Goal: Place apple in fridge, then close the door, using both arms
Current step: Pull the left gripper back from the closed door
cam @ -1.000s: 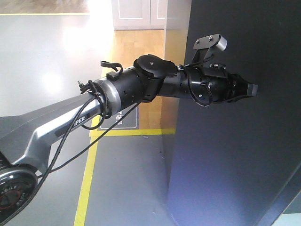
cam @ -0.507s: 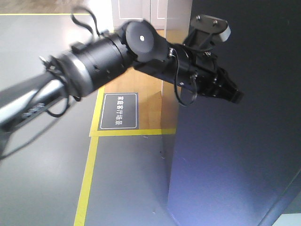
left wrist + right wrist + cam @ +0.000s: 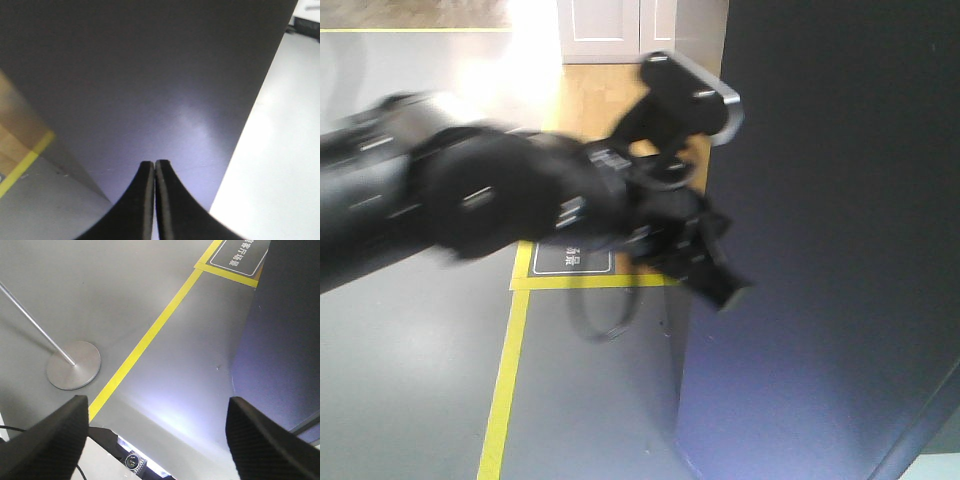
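Observation:
The fridge fills the right side of the front view as one tall dark grey flat panel, with the door showing only its dark outer face. My left arm, blurred, reaches across in front of it. The left gripper is low against the panel's left part, and I cannot tell whether it touches. In the left wrist view its fingertips press together with nothing between them. My right gripper is open, pointing down at the grey floor, with its fingers far apart. The apple is out of view.
A yellow tape line and a floor sign lie left of the fridge. A round metal stand base with a thin pole sits on the floor. White cabinet doors stand at the back beyond a wooden floor strip.
My left arm has swung to the left. Its gripper has moved from farther right on the dark panel to near the panel's left edge, still shut.

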